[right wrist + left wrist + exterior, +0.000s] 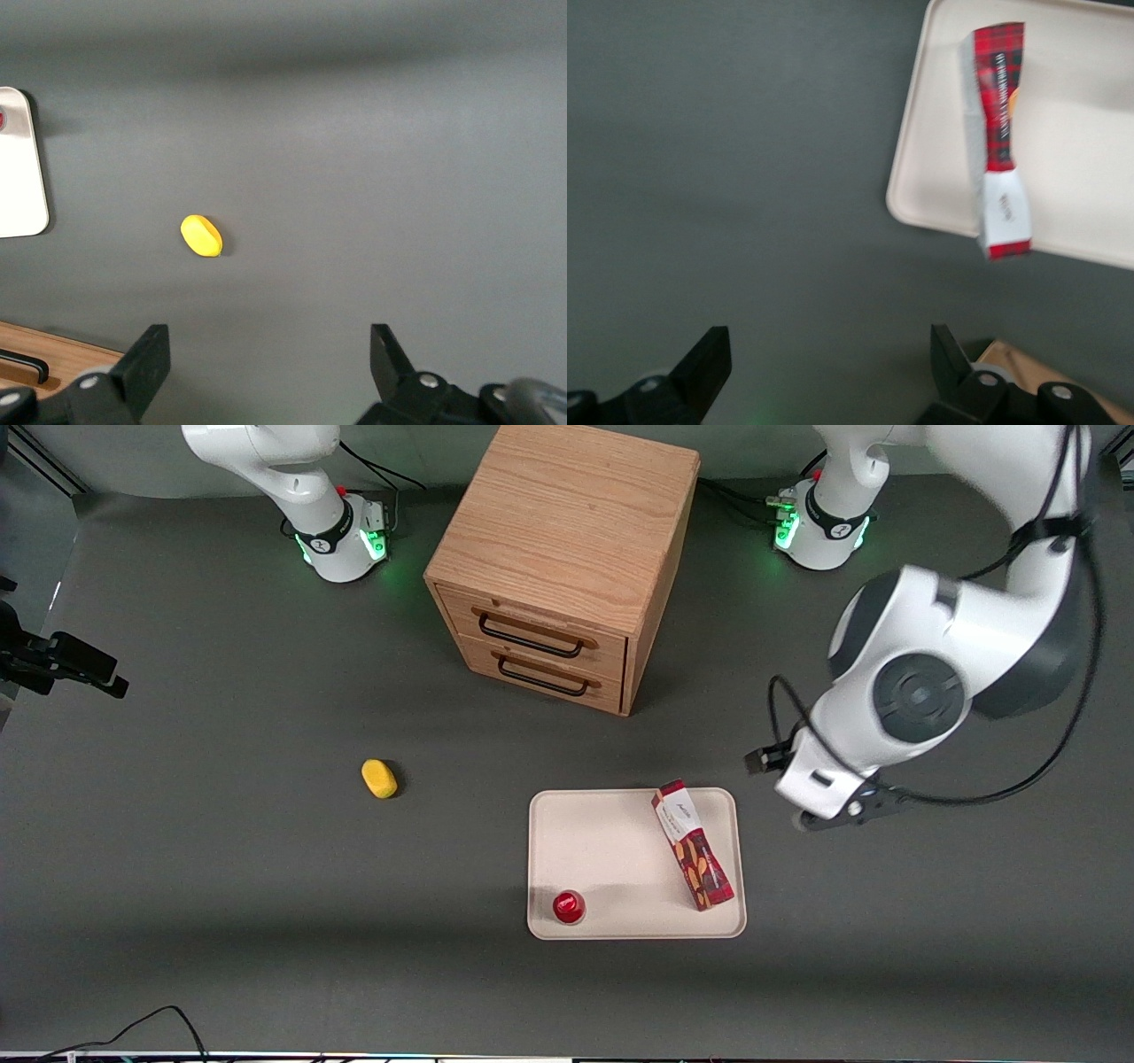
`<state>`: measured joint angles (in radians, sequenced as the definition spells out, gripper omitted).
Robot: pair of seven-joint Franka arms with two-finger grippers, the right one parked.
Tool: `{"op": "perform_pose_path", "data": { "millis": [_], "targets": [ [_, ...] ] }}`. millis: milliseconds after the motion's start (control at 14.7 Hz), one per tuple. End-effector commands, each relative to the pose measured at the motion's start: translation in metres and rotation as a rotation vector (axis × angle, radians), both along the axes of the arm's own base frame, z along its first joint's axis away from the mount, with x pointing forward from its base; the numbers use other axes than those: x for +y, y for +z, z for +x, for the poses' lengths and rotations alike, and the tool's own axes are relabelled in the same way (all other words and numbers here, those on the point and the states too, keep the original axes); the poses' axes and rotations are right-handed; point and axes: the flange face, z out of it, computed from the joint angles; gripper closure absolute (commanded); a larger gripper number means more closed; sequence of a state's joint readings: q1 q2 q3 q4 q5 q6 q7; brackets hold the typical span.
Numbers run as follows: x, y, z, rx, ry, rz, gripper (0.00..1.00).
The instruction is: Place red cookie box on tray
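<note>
**One box on one tray, my pincer open and empty**

Counting across the desk (221, 850) from the parked arm's end toward mine, I find one small yellow object (379, 779) lying alone on the dark surface, well apart from everything else. Next comes one wooden drawer cabinet (558, 558) with two drawers, each carrying one dark handle, so two handles in all; it stands farther from the front camera than the other things.

Nearer that camera than the cabinet lies one tray (611, 841), cream-white with rounded corners. Two things rest on it. One is a small round red object (568, 906), standing by the tray's rim nearest the front camera. The other is the one red cookie box (694, 846), lying flat and aslant along the side of the tray toward my arm. Its white label end points toward the cabinet and sits right at the tray's rim there; from my wrist camera that end seems to reach just over the rim. Its tartan end points toward the front camera.

My pincer (842, 812) hangs over bare desk beside the tray, toward my end, clear of the box. Its two fingers (704, 363) stand wide apart and there is nothing between them.
</note>
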<state>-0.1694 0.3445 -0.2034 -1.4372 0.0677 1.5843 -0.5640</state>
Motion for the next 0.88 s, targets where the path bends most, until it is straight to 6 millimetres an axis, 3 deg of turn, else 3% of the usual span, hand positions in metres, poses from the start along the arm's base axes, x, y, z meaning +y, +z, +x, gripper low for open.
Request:
{"op": "perform_pose_path", "data": {
  "millis": [0,204,408,544,816],
  "targets": [
    [0.056,0.009,-0.049,-0.021,-0.034,-0.032,0.00],
    [0.130,0.020,-0.081,-0.087,-0.154,-0.070,0.00],
    [0.190,0.053,-0.094,-0.095,-0.185,-0.084,0.00],
    [0.212,0.077,-0.094,-0.129,-0.166,-0.071,0.00],
    [0.224,0.133,-0.085,-0.137,-0.173,-0.045,0.00]
  ]
}}
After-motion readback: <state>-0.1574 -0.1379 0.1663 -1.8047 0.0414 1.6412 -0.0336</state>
